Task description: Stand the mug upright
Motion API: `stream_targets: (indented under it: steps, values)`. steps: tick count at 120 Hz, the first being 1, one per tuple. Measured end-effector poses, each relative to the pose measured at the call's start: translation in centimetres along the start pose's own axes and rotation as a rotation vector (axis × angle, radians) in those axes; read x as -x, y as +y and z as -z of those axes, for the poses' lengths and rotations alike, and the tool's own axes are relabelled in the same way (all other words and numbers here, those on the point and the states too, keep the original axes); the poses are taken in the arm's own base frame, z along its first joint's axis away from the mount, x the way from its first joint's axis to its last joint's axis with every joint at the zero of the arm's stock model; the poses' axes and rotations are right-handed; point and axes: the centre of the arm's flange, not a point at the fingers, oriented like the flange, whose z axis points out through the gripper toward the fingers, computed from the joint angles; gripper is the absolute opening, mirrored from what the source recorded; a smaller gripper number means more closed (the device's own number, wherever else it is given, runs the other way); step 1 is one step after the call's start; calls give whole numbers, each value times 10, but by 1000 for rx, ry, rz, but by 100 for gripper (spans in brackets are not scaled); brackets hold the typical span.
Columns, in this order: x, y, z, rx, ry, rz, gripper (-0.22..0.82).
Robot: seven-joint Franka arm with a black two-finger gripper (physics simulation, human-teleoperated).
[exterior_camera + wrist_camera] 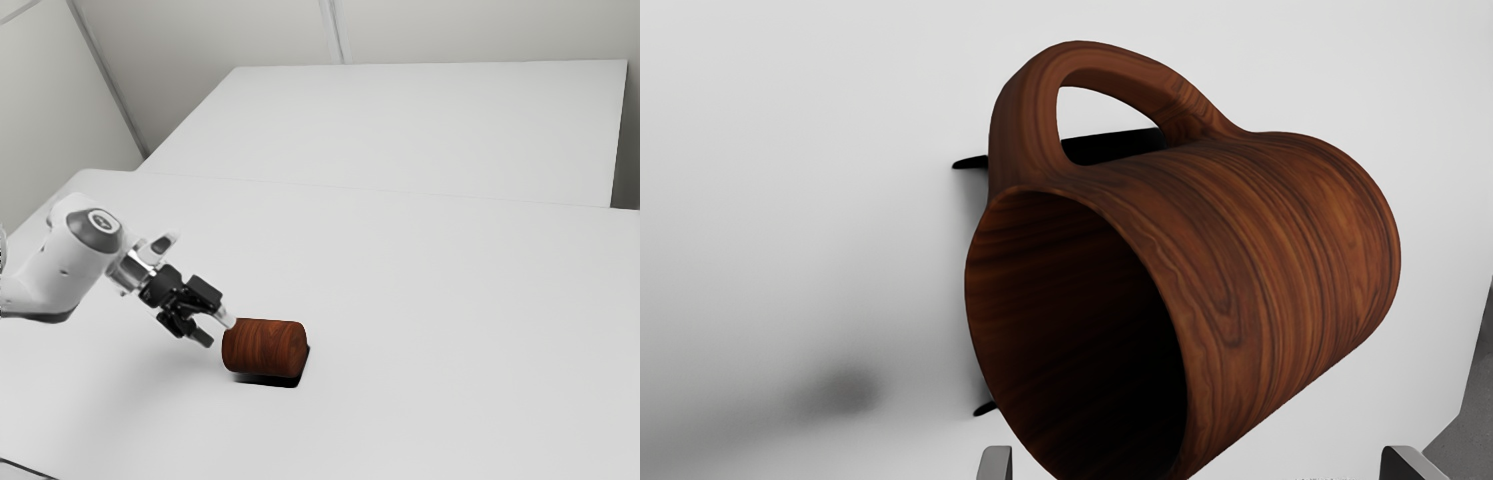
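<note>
The brown wood-grained mug [265,348] lies on its side on the white table. Just off its end at the exterior view's left is my gripper [219,332], tilted down toward it. In the wrist view the mug [1260,267] turns its dark open mouth toward my hand, and its handle loops out from the side. My gripper [1196,463] has its fingers wide apart, with the mug's rim reaching between them in the picture; whether a finger touches the mug I cannot tell.
A white table [450,300] spreads around the mug, with another white surface [420,120] behind it. A dark cable [28,468] runs at the exterior view's lower left corner. Pale walls rise behind.
</note>
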Motion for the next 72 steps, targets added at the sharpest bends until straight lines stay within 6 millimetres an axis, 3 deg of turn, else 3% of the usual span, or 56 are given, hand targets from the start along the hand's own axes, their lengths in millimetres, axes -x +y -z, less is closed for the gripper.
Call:
stream_targets:
  steps: [50,72]
  values:
    - [0,-29,-26,273,2,-44,60]
    - [2,-25,-38,358,-13,-76,57]
